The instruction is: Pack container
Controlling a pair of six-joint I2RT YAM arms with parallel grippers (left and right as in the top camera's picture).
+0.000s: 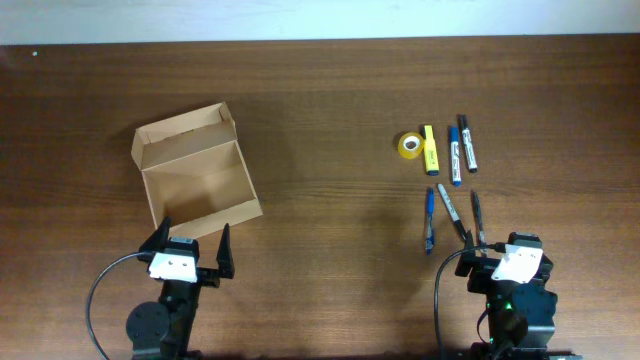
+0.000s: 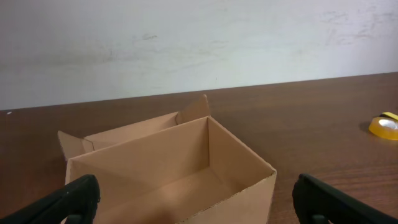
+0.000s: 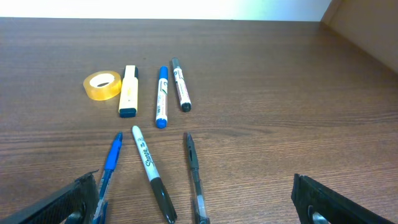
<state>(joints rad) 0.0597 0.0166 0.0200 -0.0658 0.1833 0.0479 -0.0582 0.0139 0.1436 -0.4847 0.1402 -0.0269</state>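
1. Cardboard container (image 1: 197,185) sits at nine o'clock on the tabletop (image 1: 330,90), flap lid (image 1: 185,128) open toward eleven o'clock, interior bare.
2. Left gripper (image 1: 195,232): spread wide, holding nothing, with the container's near wall (image 2: 249,196) at its twelve o'clock. Right gripper (image 3: 200,208): likewise spread wide, holding nothing.
3. Judged light, thin-walled, crushable and likely to slide when pushed. Best hold is a gentle pinch on the near wall's rim.

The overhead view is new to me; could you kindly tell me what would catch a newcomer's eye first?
The open cardboard box, empty with its lid folded back, sits on the left of the dark wooden table. On the right lie a yellow tape roll, a yellow highlighter, a blue marker and a black marker in a row. A blue pen, a Sharpie and a dark pen lie nearer the robot.
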